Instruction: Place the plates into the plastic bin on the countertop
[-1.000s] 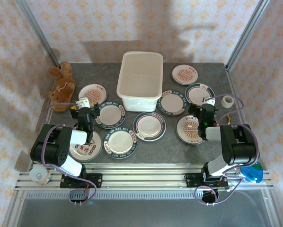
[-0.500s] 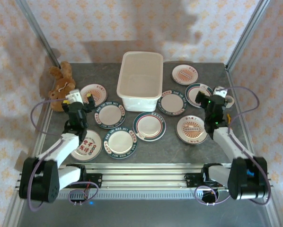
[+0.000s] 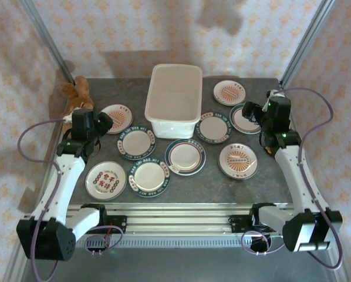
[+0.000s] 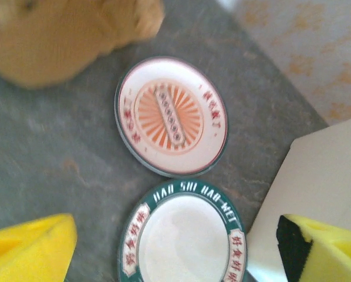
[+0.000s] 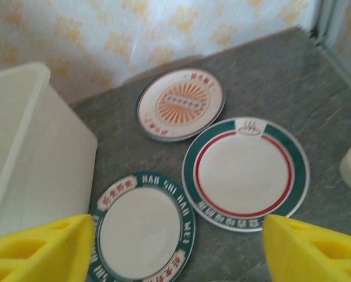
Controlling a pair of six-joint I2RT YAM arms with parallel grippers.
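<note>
The left gripper [image 3: 103,122] and the right gripper [image 3: 250,111] both have their fingers apart and hold nothing. The plates [image 3: 186,155] lie flat on the countertop [image 3: 211,183] around the bin [image 3: 173,120].

— How did the left arm [image 3: 61,171] stand?
— It was stretched long up the left side. The left gripper [image 3: 100,121] was turned toward the middle, its yellow fingers [image 4: 29,247] spread wide.
— And the right arm [image 3: 296,167]?
— Much the same, reaching to the far right. The right gripper [image 3: 250,111] pointed left and downward, jaws parted too.
</note>
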